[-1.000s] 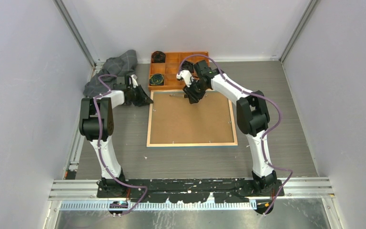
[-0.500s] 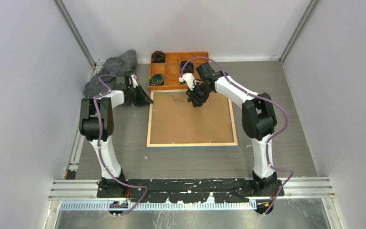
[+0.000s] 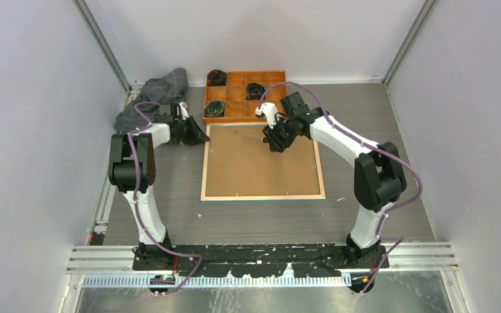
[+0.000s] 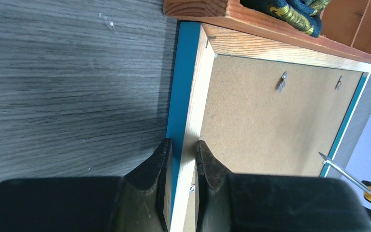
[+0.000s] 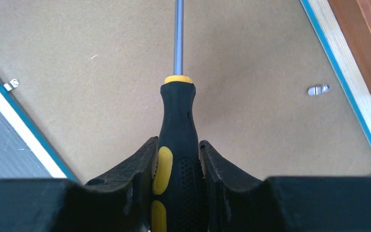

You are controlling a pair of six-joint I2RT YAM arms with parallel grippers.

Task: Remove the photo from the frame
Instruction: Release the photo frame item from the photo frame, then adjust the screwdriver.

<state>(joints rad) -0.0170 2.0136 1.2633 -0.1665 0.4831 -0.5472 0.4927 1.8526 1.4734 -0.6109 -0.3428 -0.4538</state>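
Two hands are on the job, and the coming move turns on the right one: the right hand [image 3: 275, 140] sits over the far part of the backing board [image 3: 254, 169], closed round the black-and-yellow handle of a screwdriver [image 5: 178, 121]. The tool's long axis runs roughly along the far rim, its steel tip pointing toward the left arm. The small metal clips [image 4: 282, 81] at that far rim lie just beyond the tip; whether the tip touches the board I cannot tell. The frame [image 3: 261, 196] lies face down in the middle of the table [image 3: 399, 215], pale wood rim up and a blue border showing at its edges, its far side just beside the orange compartment tray [image 3: 244, 72]. The left hand [image 4: 182, 145] is narrow, pinching the frame's left rim near the far corner, probably to steady it. The photo is not visible; it is presumably under the brown board, so the clips must turn aside first, and the right arm is nearer them.
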